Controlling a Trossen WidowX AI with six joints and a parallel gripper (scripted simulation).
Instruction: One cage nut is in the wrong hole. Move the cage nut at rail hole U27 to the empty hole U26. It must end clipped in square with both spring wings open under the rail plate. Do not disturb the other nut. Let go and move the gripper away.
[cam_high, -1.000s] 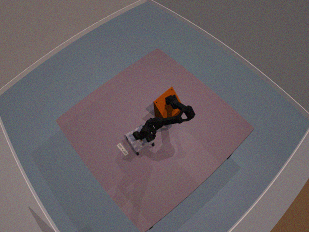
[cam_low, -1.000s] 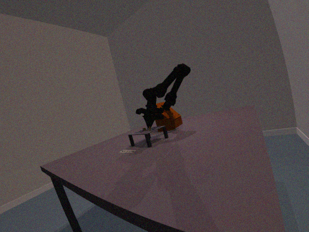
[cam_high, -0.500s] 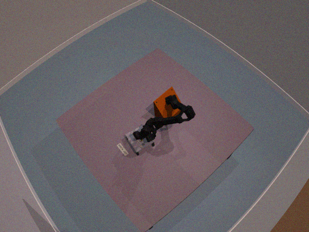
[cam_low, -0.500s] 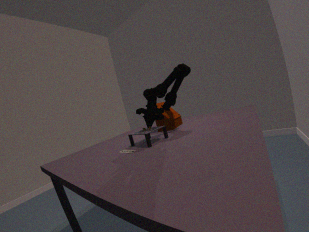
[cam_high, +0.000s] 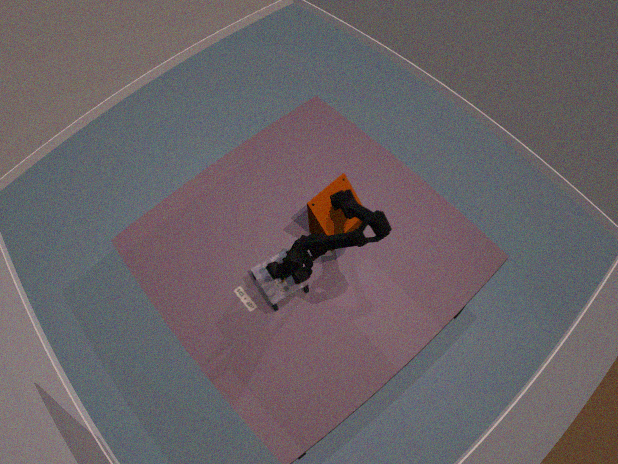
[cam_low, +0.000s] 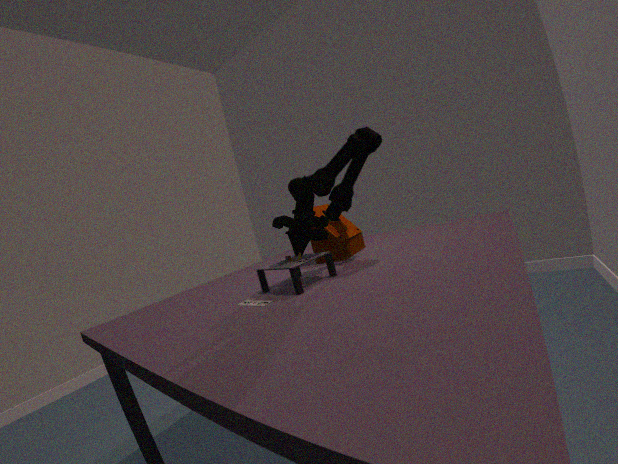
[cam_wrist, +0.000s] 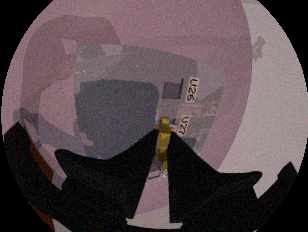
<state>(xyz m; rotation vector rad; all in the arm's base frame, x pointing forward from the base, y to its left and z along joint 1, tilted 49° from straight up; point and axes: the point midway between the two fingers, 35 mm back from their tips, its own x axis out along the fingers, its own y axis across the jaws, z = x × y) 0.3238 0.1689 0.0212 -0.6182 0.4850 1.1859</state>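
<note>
- One yellow cage nut (cam_wrist: 164, 126) (cam_low: 300, 257) is pinched in the tips of the gripper (cam_wrist: 164, 133) (cam_low: 299, 255), by the U27 label (cam_wrist: 184, 125). The tips squeeze it from two sides, likely so it won't twist or drop.
- The hole U26 (cam_wrist: 172, 90) has no nut in it. In the wrist view it sits just past the nut, between twelve and one o'clock, so the carry looks short.
- The pictures don't show if the nut is all the way out of its old hole. The wings can't be checked under the plate either.
- The rail plate (cam_wrist: 168, 108) (cam_high: 275, 298) (cam_low: 280, 266) stands up on dark legs (cam_low: 296, 281). That seems meant to leave room below for the wings to pop open.
- The gripper points down at the plate in the outside view. That way it can lift up and then push down, which a clip needs.
- More yellow shows at six o'clock from the tips in the wrist view. It may be the other nut, so moving toward twelve should keep the fingers off it.
- Next, the nut must go in square and get a firm push. A tilt could leave one wing stuck on top.
</note>
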